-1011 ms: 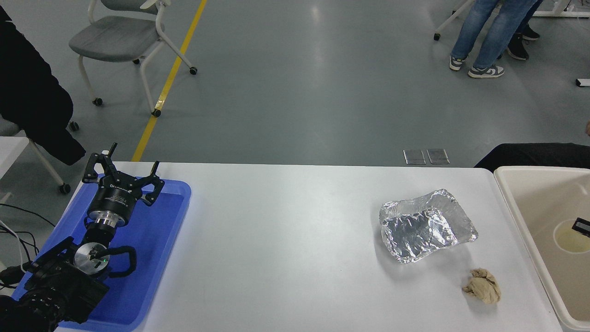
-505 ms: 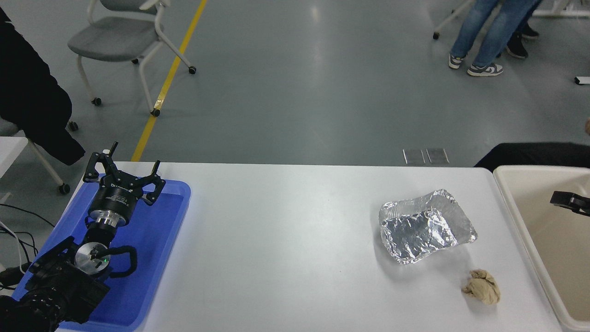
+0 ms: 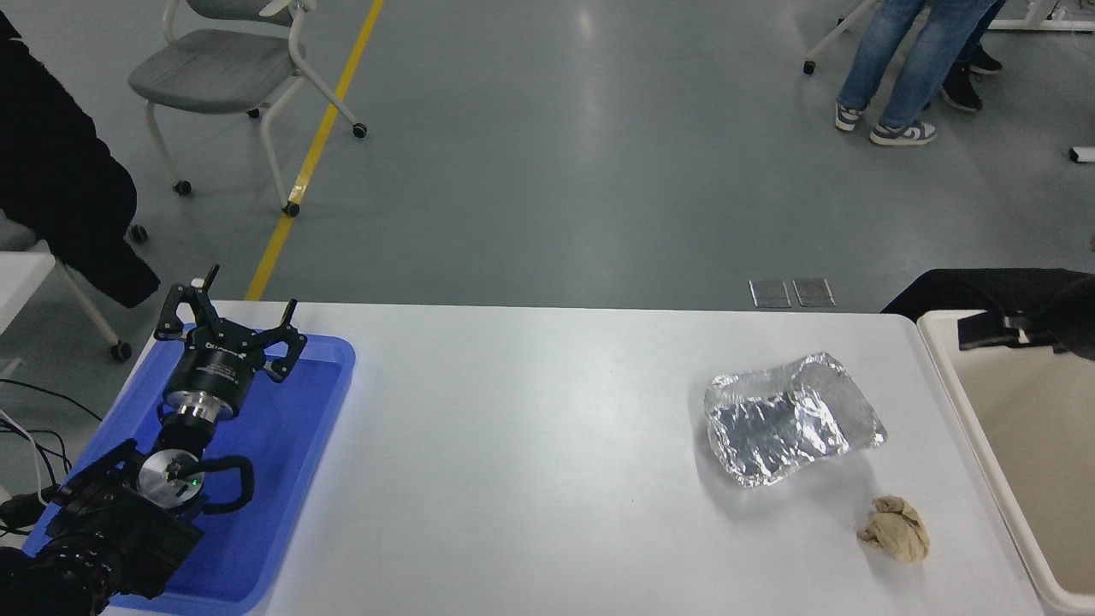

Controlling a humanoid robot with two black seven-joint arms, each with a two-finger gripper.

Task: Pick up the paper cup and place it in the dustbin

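Paper cup isn't anywhere you can see, maybe down inside the dustbin (image 3: 941, 364). Right gripper (image 3: 992, 329) over its far rim, grip state unreadable. Left gripper (image 3: 227, 329) spread, parked. Careless retreat could clip the rim.

Lab: taped floor (image 3: 318, 137), castor chair (image 3: 231, 77)
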